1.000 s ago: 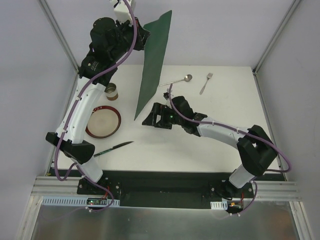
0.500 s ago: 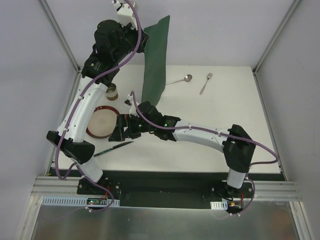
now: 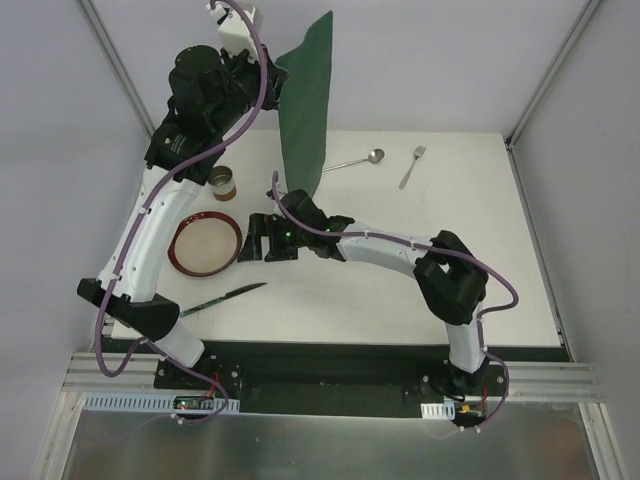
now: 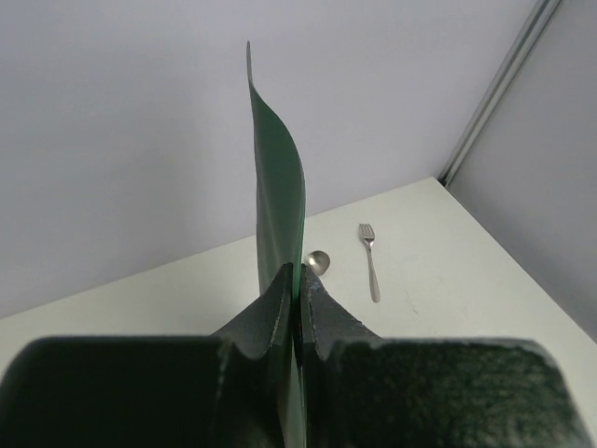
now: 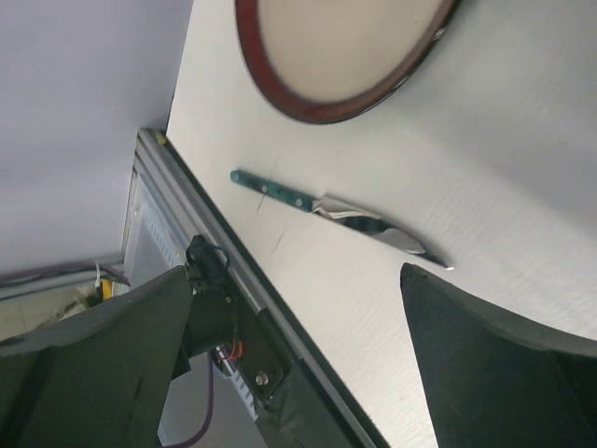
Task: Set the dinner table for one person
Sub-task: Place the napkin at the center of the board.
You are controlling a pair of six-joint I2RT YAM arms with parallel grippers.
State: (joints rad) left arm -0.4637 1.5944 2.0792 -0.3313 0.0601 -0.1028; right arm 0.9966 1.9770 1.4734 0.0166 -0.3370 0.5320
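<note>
The left claw [image 3: 284, 82] was clenched on the edge of the dark green placemat [image 3: 308, 100] and held it upright, high above the far left part of the white counter [image 3: 520, 230]. The right claw [image 3: 254, 238] hung low over that counter, jaws spread wide and holding nothing, just beside the right rim of the red-rimmed plate [image 3: 205, 245]. The knife [image 3: 228, 296] lay nearer the front edge. A second earlier the right claw had been near the counter's middle and the placemat's lower corner had hung further down.
</note>
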